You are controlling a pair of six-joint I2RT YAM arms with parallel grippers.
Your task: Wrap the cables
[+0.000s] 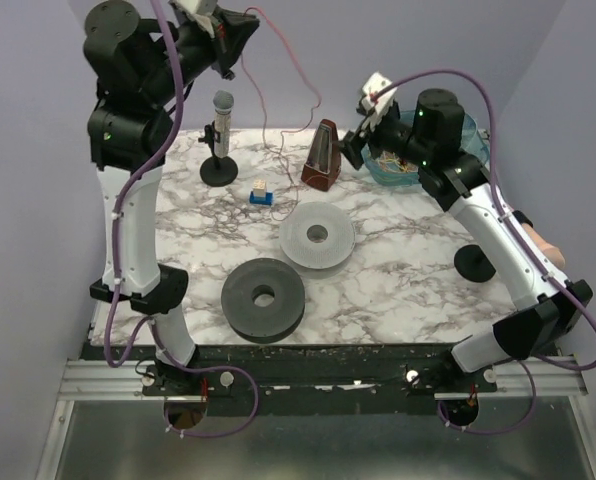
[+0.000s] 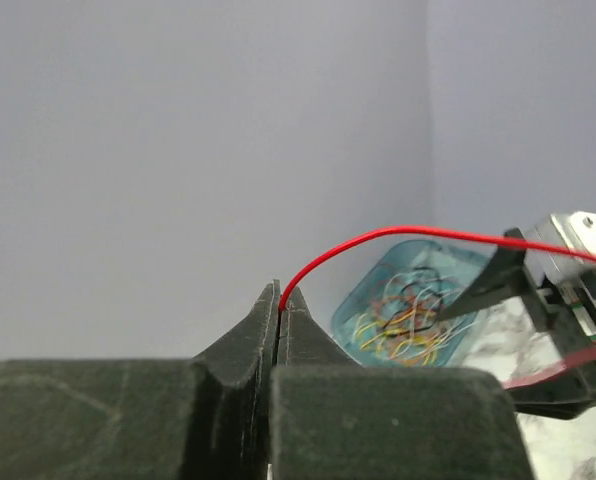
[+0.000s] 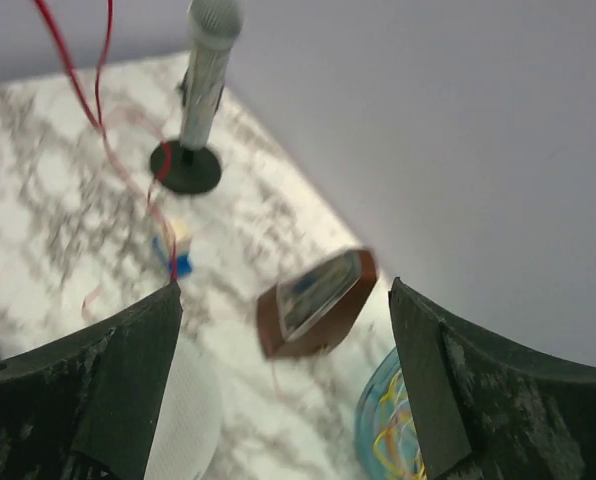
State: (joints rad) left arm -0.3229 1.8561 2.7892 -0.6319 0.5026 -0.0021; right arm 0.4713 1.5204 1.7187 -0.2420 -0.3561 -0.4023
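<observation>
Left gripper [image 2: 280, 302]: closed tight on a red cable [image 2: 408, 229] partway along its length and raised high above the surface [image 1: 398, 290].
Cable path: from the pinch it arcs toward the right arm. In the top view it then hangs in a loose line down to the marble, between the microphone [image 1: 221, 110] and the metronome [image 1: 323, 155].
Right gripper [image 3: 283, 290]: fingers spread wide with nothing between them. It hovers over the metronome, and the cable shows only at the upper left of its wrist view.
Other cables [image 2: 408, 325]: a multicoloured tangle lying in the blue tray [image 2: 443, 258] at the far right of the surface.
Done so far: we judge that one cable is drawn clear of the tangle and held up partway along its length — no more than that.
Left to do: we find no loop, coil or bundle anywhere along the cable, so the wrapping itself is not yet begun. The tangle in the tray awaits the same treatment.
Discs: a white disc [image 1: 298, 240] and a black disc [image 1: 243, 300] lie bare nearer the arms — we cannot tell whether they serve as spools.
</observation>
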